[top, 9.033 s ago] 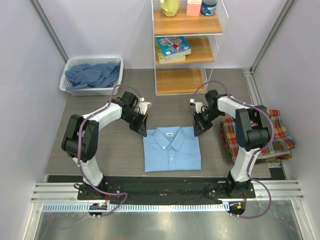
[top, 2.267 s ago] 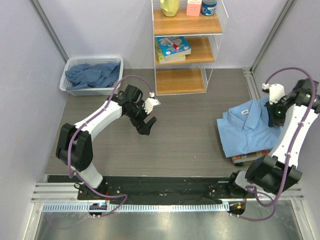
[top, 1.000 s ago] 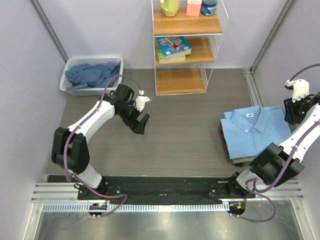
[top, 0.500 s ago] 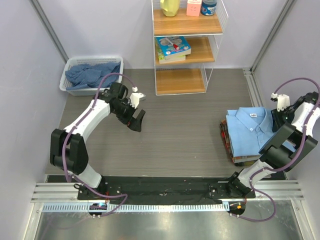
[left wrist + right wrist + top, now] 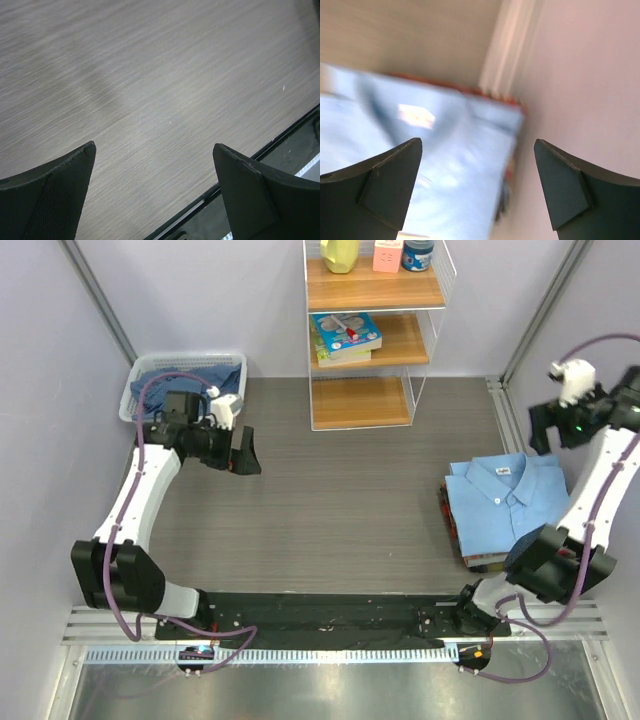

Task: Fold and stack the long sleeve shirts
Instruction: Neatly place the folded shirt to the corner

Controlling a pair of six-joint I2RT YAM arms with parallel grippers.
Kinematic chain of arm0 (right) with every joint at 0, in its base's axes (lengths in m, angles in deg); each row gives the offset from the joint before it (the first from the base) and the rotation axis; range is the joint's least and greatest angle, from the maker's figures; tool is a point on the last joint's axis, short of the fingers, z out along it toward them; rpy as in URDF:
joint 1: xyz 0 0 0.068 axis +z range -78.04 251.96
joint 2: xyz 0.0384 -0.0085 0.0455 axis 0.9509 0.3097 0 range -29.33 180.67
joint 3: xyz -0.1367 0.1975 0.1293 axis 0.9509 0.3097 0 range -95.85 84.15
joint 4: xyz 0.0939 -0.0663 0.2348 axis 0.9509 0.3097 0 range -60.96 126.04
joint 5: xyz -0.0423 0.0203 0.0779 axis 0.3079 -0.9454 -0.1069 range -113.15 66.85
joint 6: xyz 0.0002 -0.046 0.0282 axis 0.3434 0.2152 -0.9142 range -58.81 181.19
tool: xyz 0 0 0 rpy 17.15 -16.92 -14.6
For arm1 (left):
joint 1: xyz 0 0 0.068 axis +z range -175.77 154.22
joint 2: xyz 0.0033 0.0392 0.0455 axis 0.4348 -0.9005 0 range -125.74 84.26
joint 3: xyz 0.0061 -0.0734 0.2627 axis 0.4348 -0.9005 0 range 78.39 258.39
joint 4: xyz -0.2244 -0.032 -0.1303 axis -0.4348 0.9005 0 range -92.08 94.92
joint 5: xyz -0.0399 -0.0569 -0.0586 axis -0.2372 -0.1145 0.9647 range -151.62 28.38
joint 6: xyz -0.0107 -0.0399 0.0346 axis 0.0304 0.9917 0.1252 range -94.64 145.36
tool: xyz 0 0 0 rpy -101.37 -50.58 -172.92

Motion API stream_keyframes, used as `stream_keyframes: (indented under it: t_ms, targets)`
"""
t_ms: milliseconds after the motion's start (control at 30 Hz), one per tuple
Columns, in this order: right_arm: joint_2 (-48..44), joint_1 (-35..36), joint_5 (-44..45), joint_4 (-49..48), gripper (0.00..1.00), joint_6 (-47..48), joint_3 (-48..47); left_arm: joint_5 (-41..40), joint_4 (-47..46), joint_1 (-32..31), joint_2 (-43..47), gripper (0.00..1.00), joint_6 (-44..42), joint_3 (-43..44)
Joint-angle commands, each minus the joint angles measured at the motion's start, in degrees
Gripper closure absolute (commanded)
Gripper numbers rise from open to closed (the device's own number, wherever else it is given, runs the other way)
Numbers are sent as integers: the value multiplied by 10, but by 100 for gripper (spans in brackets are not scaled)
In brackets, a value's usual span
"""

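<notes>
jaws on left gripper (image 5: 243,452) and right gripper (image 5: 545,430) both gape empty, blue shirt (image 5: 505,498) sits folded on the plaid shirt (image 5: 449,515) at the bench's right edge, but the left could snag two crumpled shirts (image 5: 195,372) from the basket (image 5: 185,356) at once

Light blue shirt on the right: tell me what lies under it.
Under the light blue shirt, a plaid shirt peeks out along its left and near edges. The rest of it is covered.
</notes>
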Motion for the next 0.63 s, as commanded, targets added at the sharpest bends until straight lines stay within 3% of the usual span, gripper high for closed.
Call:
stream_keyframes:
  t_ms: [0, 67, 200, 300, 433, 600]
  targets:
    - [-81, 168, -65, 13, 0, -152, -39, 0, 12, 18, 45, 0, 52, 32]
    - [-91, 233, -57, -34, 0, -210, -14, -1, 15, 27, 68, 0, 50, 24]
    - [-101, 441, 0, -136, 0, -335, 71, -17, 5, 38, 113, 0, 52, -27]
    - [-93, 542, 34, -204, 0, -364, 140, -36, 1, 45, 138, 0, 48, -63]
    - [-79, 626, 72, -255, 0, -393, 235, -60, 0, 54, 152, 0, 26, -114]
    - [-77, 678, 77, -300, 0, -409, 304, -89, -11, 56, 141, 0, 44, -135]
